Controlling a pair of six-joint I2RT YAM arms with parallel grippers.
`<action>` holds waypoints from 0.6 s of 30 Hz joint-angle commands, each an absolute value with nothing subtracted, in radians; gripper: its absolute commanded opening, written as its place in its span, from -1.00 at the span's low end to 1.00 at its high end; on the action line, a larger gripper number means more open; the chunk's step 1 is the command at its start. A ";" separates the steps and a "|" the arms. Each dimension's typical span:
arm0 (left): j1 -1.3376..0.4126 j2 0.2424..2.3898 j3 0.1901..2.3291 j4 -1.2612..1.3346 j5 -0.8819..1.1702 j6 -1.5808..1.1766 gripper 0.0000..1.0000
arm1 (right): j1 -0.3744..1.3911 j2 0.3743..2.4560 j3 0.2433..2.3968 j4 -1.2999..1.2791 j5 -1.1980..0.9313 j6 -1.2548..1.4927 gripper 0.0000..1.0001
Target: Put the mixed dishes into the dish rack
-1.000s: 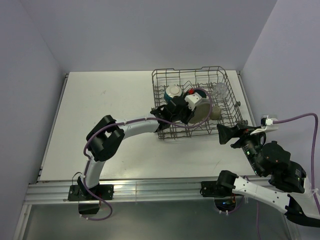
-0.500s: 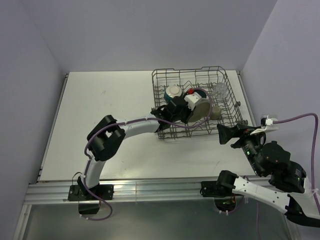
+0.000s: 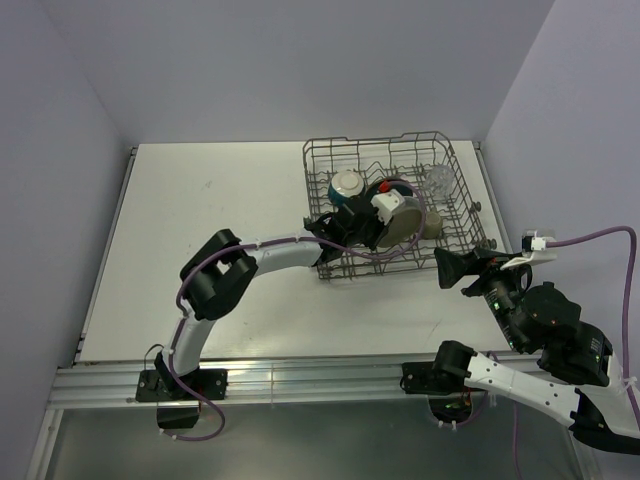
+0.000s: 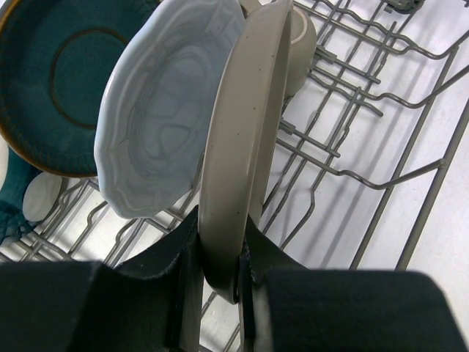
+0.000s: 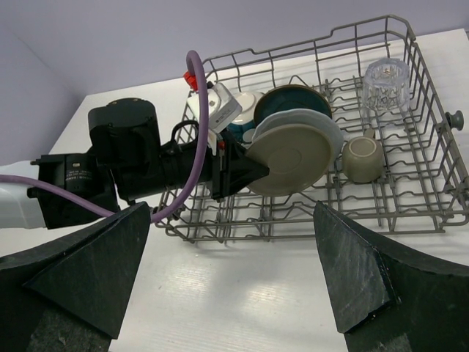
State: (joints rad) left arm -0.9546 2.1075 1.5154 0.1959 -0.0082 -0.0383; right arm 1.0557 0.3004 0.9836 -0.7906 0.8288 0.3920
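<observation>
Right wrist view: your right pincer (image 5: 231, 242) hangs fully open over the desk (image 5: 242, 308) with nothing in it, at 6 o'clock of the dish rack (image 5: 370, 26). Your left pincer (image 4: 220, 264) is inside the rack, clamped on the rim of the grey-beige plate (image 4: 245, 147), which stands on edge. Just behind that plate stand the pale blue plate (image 4: 161, 110) and the dark teal plate (image 4: 51, 88). The mug (image 5: 361, 159) sits at 3 o'clock of the plates, the bowl (image 3: 347, 183) at 10 o'clock, and the glass (image 5: 387, 82) at 1 o'clock.
</observation>
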 commanded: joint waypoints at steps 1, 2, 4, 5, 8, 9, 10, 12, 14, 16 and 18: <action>-0.960 2.126 1.559 0.256 0.028 -0.026 -1.00 | 1.055 0.290 1.011 -0.790 0.853 0.390 0.99; -0.960 2.129 1.557 0.253 0.028 -0.022 -1.00 | 1.055 0.288 1.009 -0.790 0.853 0.390 0.99; -0.960 2.132 1.549 0.253 0.022 -0.015 -1.00 | 1.055 0.285 1.008 -0.790 0.853 0.391 0.99; -0.960 2.132 1.543 0.253 0.018 -0.011 -1.00 | 1.055 0.284 1.008 -0.790 0.854 0.391 0.99; -0.960 2.120 1.502 0.279 0.006 -0.011 -1.00 | 1.055 0.282 1.008 -0.788 0.856 0.391 0.99; -0.960 2.117 1.481 0.297 0.006 -0.011 -1.00 | 1.055 0.282 1.008 -0.788 0.856 0.390 0.99; -0.962 2.112 1.470 0.307 -0.017 0.026 -1.00 | 1.055 0.282 1.006 -0.785 0.856 0.391 0.99; -0.963 2.105 1.438 0.324 -0.052 0.047 -1.00 | 1.055 0.285 1.005 -0.784 0.853 0.391 0.99; -0.965 2.103 1.425 0.337 -0.077 0.058 -0.99 | 1.055 0.291 1.006 -0.781 0.850 0.390 0.99; -0.965 2.103 1.419 0.336 -0.083 0.066 -0.99 | 1.055 0.295 1.008 -0.781 0.851 0.388 0.99; -0.965 2.099 1.399 0.345 -0.089 0.071 -0.96 | 1.055 0.298 1.011 -0.778 0.851 0.385 0.99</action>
